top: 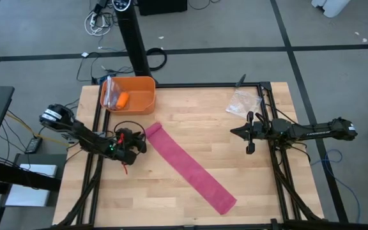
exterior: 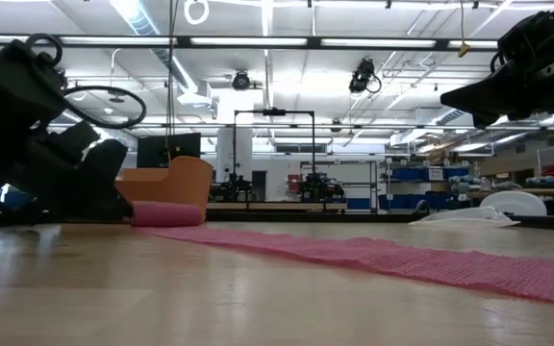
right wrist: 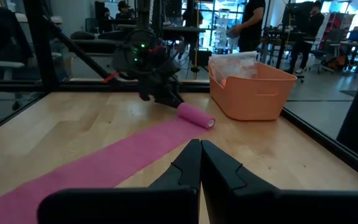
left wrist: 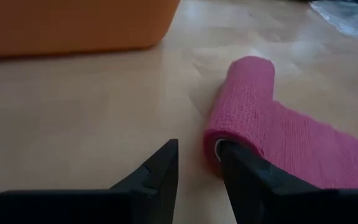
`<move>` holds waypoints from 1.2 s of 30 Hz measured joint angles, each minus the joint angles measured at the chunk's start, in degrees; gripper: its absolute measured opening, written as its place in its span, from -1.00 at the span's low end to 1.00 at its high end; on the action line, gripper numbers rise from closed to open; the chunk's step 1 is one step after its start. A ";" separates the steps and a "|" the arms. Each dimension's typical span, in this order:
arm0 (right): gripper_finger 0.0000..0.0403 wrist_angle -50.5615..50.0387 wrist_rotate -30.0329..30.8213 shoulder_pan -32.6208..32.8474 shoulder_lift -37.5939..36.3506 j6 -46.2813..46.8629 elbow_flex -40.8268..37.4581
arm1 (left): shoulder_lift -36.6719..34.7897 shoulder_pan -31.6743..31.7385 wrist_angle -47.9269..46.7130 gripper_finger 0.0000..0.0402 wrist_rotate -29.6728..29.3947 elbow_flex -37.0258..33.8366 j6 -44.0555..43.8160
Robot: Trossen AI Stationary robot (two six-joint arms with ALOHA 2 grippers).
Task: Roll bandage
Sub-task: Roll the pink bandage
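The magenta-pink bandage (top: 187,167) lies as a long strip slanting across the table. Its far-left end is wound into a small roll (top: 153,130), which lies on its side on the wood and also shows in the left wrist view (left wrist: 244,99) and the right wrist view (right wrist: 196,116). My left gripper (top: 140,140) is low at the table, at the roll's left end, its fingers (left wrist: 199,163) a little apart with nothing between them. My right gripper (top: 248,138) is shut and empty, held above the table at the right, its fingers (right wrist: 199,149) pointing toward the roll. My left gripper touches the roll's near end face (left wrist: 218,148) with the tip of one finger (left wrist: 234,153). The other finger stands free beside it. The fingers come in slanting down from the table's left, along the roll's axis. The roll lies on the table, and the strip runs off from it.
An orange bin (top: 139,102) stands at the far left behind the roll, holding a small orange object (top: 122,99) and clear plastic. A clear crinkly bag (top: 243,102) lies at the far right. Black frame rails run along the table's edges.
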 joint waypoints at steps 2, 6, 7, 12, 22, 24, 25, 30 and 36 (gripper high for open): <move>-0.96 0.00 0.00 -0.01 -0.02 0.00 0.00 | 1.26 1.26 2.83 -0.37 -0.28 -0.01 3.01; -0.97 -0.02 0.00 -0.01 -0.02 -0.02 0.00 | 4.35 3.42 11.31 -0.37 0.06 0.00 11.67; -0.96 0.00 0.00 0.00 -0.01 0.00 0.00 | 5.24 3.93 13.74 -0.37 0.36 0.00 13.93; -0.96 -0.02 0.00 -0.01 0.00 0.00 0.00 | 9.95 5.80 25.01 -0.50 1.91 0.00 24.87; -0.96 0.00 0.00 0.00 -0.02 0.00 0.01 | 18.40 7.15 41.08 -0.94 4.31 1.96 39.87; -0.96 -0.02 0.00 -0.01 0.00 -0.01 0.00 | 18.53 7.15 42.02 -0.94 3.14 2.69 42.30; -0.97 0.00 0.00 -0.01 -0.02 -0.01 0.00 | 18.49 7.15 42.76 -0.94 2.63 2.96 43.73; -0.96 0.00 0.00 0.01 -0.02 0.00 0.00 | 18.25 7.15 52.69 -0.96 0.96 4.14 55.77; -0.96 0.00 0.00 0.01 0.00 0.00 0.02 | 18.23 7.22 67.02 -0.97 0.31 6.03 74.69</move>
